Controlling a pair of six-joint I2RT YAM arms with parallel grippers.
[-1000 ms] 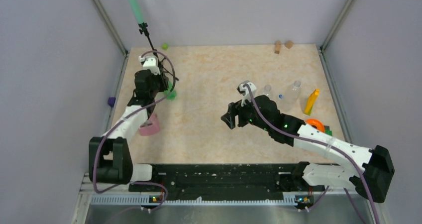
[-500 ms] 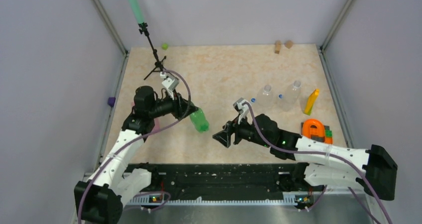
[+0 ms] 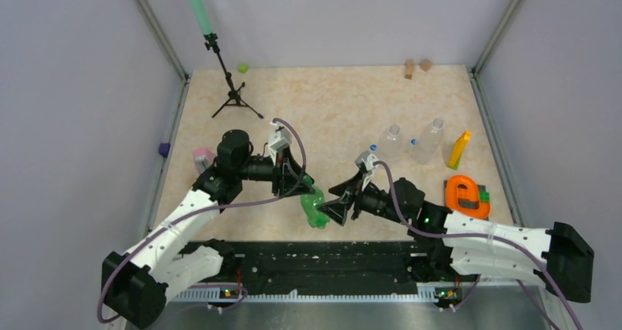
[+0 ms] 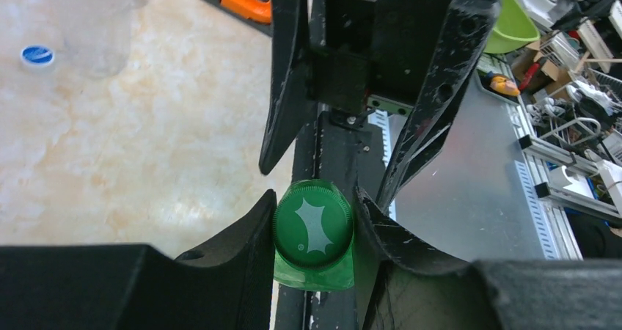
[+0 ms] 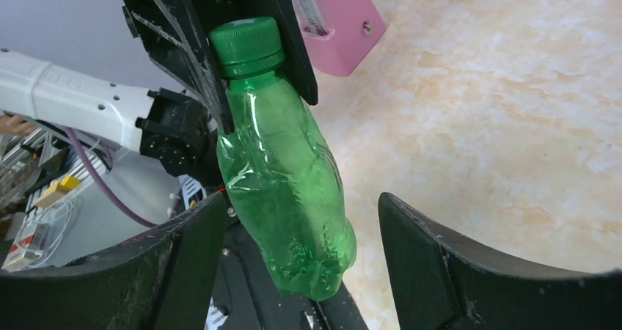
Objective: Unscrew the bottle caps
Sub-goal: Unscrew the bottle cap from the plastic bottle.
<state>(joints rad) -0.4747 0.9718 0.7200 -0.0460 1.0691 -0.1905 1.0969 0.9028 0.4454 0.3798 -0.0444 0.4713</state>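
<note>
Between the right fingers now: green bottle.

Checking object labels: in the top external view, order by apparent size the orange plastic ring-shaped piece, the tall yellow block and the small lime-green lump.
1. orange plastic ring-shaped piece, largest.
2. tall yellow block, clearly narrower.
3. small lime-green lump, by far the smallest; it lies farther back, yet the gap is plain.
</note>
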